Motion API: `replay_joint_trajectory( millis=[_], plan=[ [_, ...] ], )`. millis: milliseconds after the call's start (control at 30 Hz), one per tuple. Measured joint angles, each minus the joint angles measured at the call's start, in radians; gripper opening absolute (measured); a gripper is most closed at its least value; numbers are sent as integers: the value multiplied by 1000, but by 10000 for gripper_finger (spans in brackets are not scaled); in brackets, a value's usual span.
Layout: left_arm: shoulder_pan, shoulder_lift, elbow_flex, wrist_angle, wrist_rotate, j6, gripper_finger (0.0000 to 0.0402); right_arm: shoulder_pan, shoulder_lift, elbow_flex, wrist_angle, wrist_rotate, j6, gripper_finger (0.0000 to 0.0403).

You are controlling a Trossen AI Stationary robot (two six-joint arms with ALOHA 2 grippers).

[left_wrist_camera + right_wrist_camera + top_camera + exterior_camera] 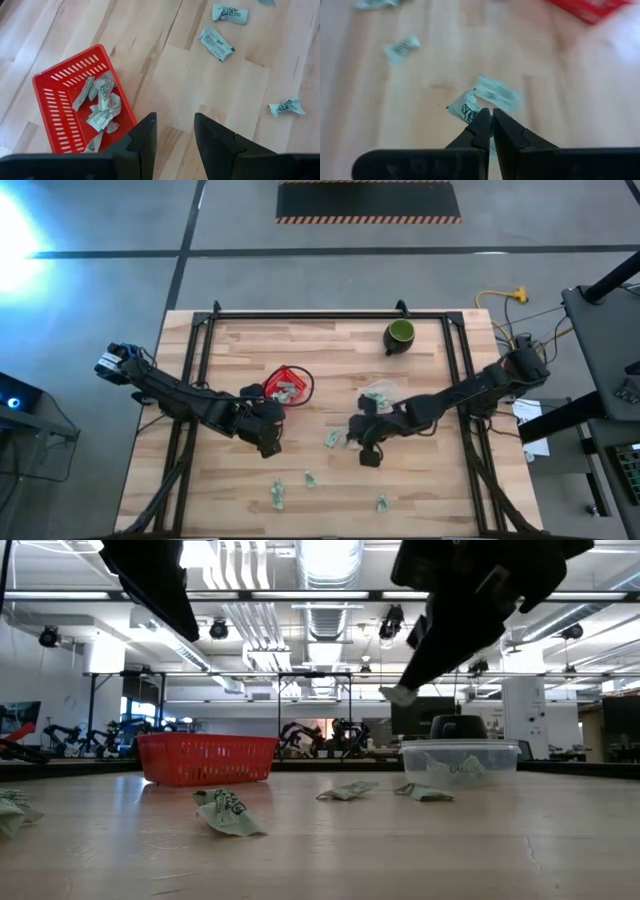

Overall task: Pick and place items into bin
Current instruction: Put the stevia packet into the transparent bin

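— Several wrapped items (100, 107) already lie in the red bin (50, 100), just beside the left gripper (174, 131). How do its jaws stand?

— Spread, with nothing between them, above bare tabletop (210, 85) at the bin's edge.

— And the right gripper (491, 119)?

— Its jaws are pressed together, holding a wrapped item. Two items lie on the tabletop right past the tips; others are scattered farther off.

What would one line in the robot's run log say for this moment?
left gripper: open, empty, beside red basket | right gripper: shut on wrapped piece, above table | basket: several pieces inside | loose pieces remain on table
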Motion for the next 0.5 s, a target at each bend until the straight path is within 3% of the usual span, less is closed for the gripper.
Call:
replay_joint_trajectory(
  millis=[367, 500],
  plan=[
    [0, 0, -1, 15, -21, 1, 114, -56, -213, 0, -384, 256, 21, 8],
    [0, 0, -3, 23, -31, 1, 114, -99, -251, -1, -445, 284, 22, 8]
  ],
)
